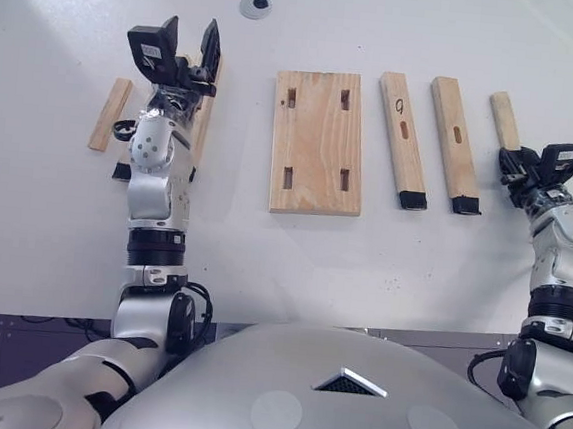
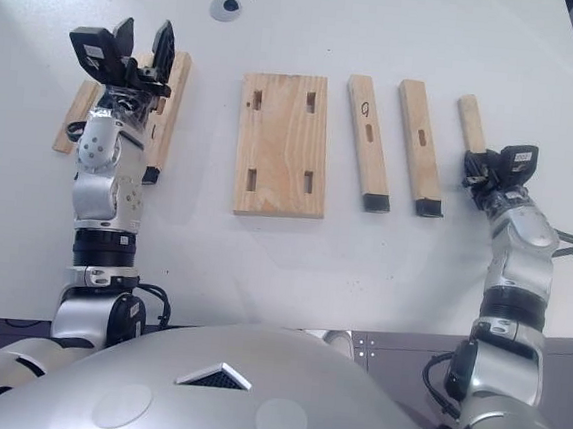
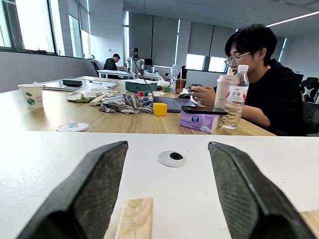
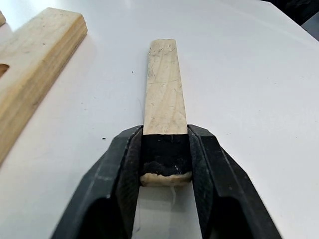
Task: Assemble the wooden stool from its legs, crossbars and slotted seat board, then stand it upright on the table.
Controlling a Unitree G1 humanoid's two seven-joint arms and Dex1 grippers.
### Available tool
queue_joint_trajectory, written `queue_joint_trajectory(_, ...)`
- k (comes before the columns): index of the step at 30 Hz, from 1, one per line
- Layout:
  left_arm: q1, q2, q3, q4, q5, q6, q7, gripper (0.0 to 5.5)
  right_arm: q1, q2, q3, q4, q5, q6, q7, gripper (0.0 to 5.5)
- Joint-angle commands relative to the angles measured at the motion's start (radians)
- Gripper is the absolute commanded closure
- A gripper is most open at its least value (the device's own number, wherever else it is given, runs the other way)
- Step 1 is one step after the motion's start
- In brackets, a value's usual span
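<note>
Wooden crossbar near table edge is gripped by right claw; left claw gapes.

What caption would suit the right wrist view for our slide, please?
Right gripper, jaws closed on a wooden crossbar lying on the white table.

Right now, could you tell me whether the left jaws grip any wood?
No, the left gripper has its jaws wide apart above a wooden piece.

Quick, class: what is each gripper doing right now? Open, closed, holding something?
Left gripper: open, holding nothing, above a wooden leg.
Right gripper: closed on the short crossbar lying rightmost on the table.
</note>
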Motion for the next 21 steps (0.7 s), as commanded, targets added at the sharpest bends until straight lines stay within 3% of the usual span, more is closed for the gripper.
queue_joint_trajectory(1, -0.111, -0.002, 0.089, -0.052, -0.182, 0.23, 0.026, 2.55, -0.084, 0.125, 0.084, -0.389, -0.001, -0.163, -0.048, 4.19)
queue_joint_trajectory(4, -0.132, -0.02, 0.08, -0.188, -0.49, 0.578, -0.061, 2.55, -0.128, 0.227, 0.237, -0.56, 0.003, -0.131, -0.019, 4.19)
queue_joint_trajectory(9, -0.136, -0.073, 0.141, -0.337, -0.944, 0.856, -0.002, 2.55, -0.125, 0.307, 0.371, -0.675, -0.003, -0.036, -0.013, 4.19)
queue_joint_trajectory(14, -0.148, -0.079, 0.168, -0.356, -1.169, 0.913, 0.094, 2.55, -0.118, 0.335, 0.435, -0.699, 0.001, 0.016, 0.0, 4.19)
queue_joint_trajectory(21, -0.155, -0.053, 0.149, -0.34, -1.23, 0.901, 0.159, 2.55, -0.076, 0.319, 0.505, -0.749, 0.013, 0.046, 0.053, 4.19)
